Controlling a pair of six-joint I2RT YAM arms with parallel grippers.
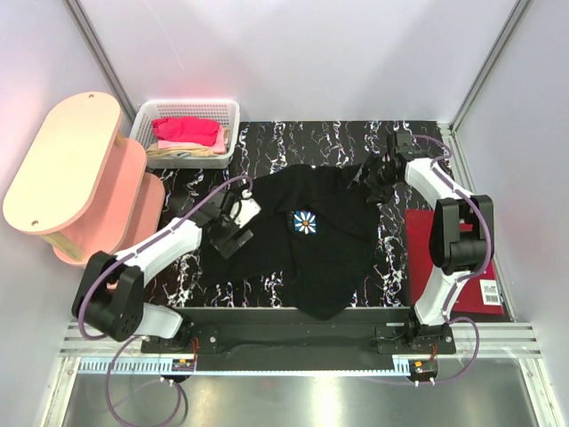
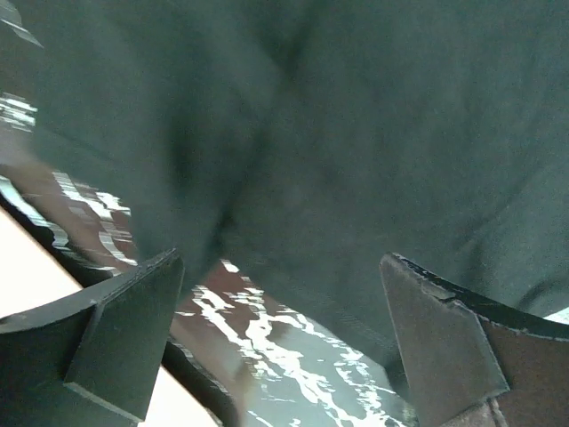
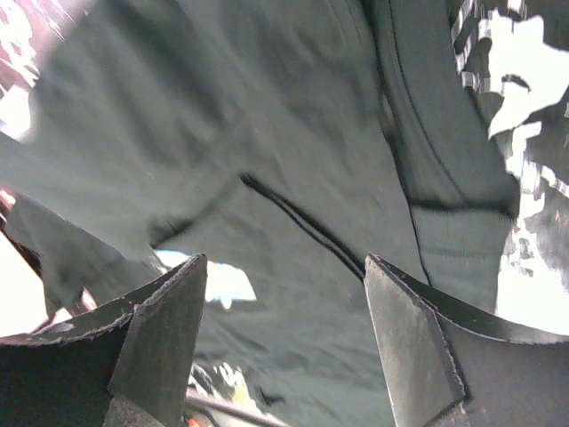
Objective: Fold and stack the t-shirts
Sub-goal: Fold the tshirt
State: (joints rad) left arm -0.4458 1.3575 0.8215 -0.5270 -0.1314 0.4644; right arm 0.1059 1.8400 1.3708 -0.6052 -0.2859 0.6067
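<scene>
A black t-shirt (image 1: 320, 240) with a small daisy print (image 1: 305, 222) lies spread on the black marbled table (image 1: 267, 147). At its left edge my left gripper (image 1: 240, 227) is open; the left wrist view shows it (image 2: 280, 267) holding nothing, with bare table below and black cloth (image 2: 356, 133) ahead. My right gripper (image 1: 373, 182) is at the shirt's far right corner, open (image 3: 284, 262) above a seam of the black cloth (image 3: 293, 133) and gripping nothing. A dark red board lies flat at the right. The bright pink t-shirt lies in the basket.
A white mesh basket (image 1: 142, 124) at the back left also holds beige cloth (image 1: 182, 153). A pink three-tier shelf (image 1: 80, 169) stands at the left. White walls close in the back and both sides. A labelled red edge (image 1: 489, 295) lies by the right arm's base.
</scene>
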